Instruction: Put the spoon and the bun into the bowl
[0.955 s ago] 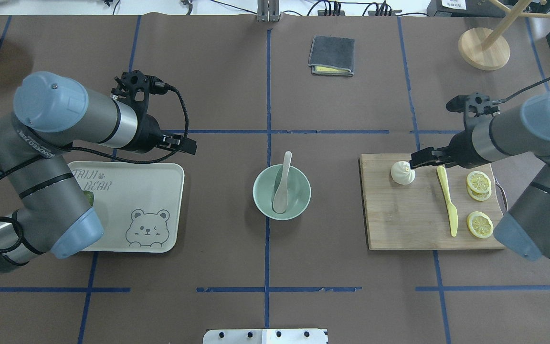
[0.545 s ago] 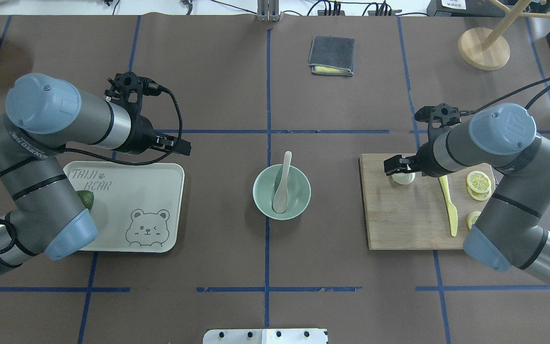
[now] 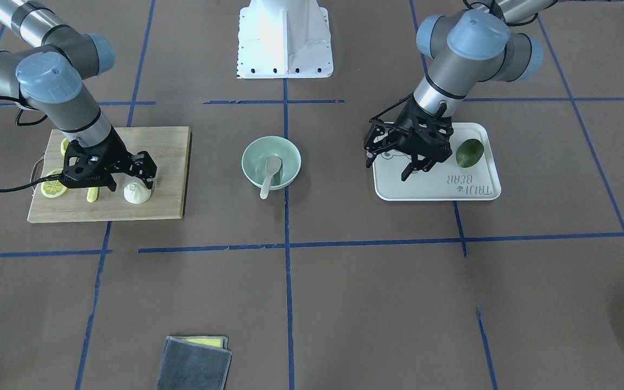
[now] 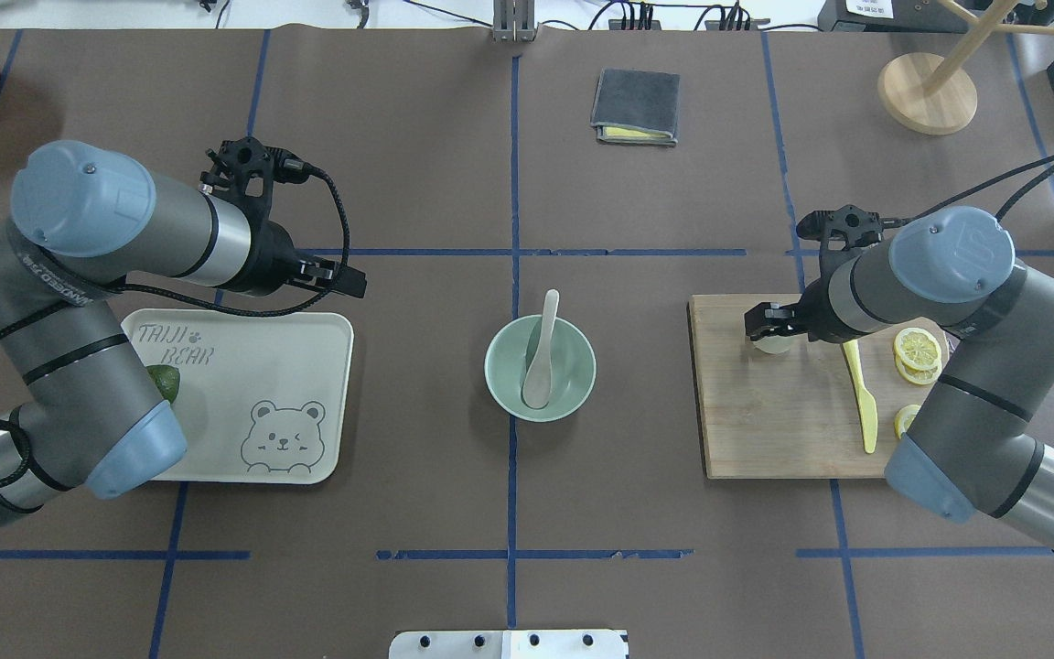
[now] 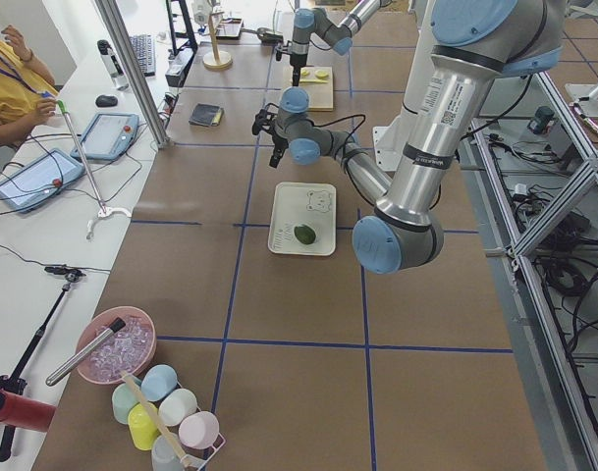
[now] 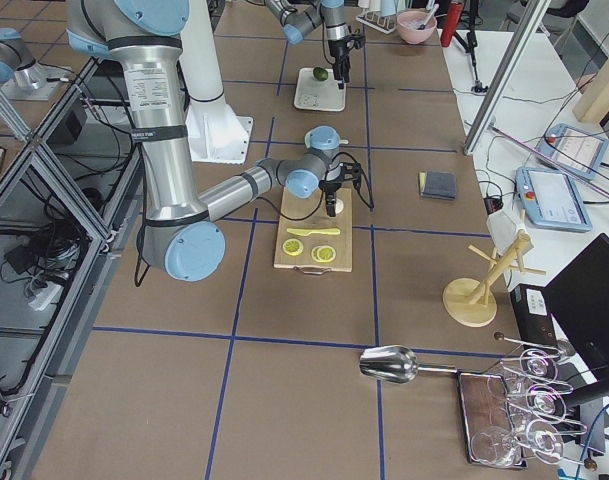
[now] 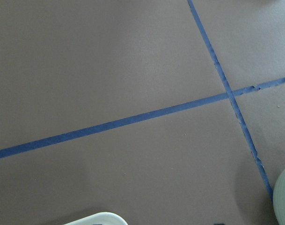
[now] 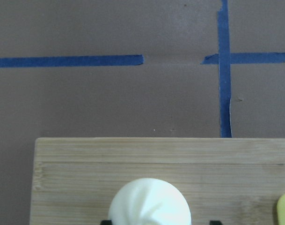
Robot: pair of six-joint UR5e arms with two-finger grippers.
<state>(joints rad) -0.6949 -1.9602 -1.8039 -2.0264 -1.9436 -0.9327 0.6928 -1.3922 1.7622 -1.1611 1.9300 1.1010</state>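
Right tool (image 4: 769,324) over half-hidden bun (image 4: 773,347)

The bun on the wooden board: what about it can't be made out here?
- Overhead: the bun is mostly hidden under the right end effector; contact cannot be told.
- Right wrist view: its lower half is cut off by the bottom edge.
- Side views: too small to make out.

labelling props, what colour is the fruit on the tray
The fruit is dark green, clearest in the front-facing view.
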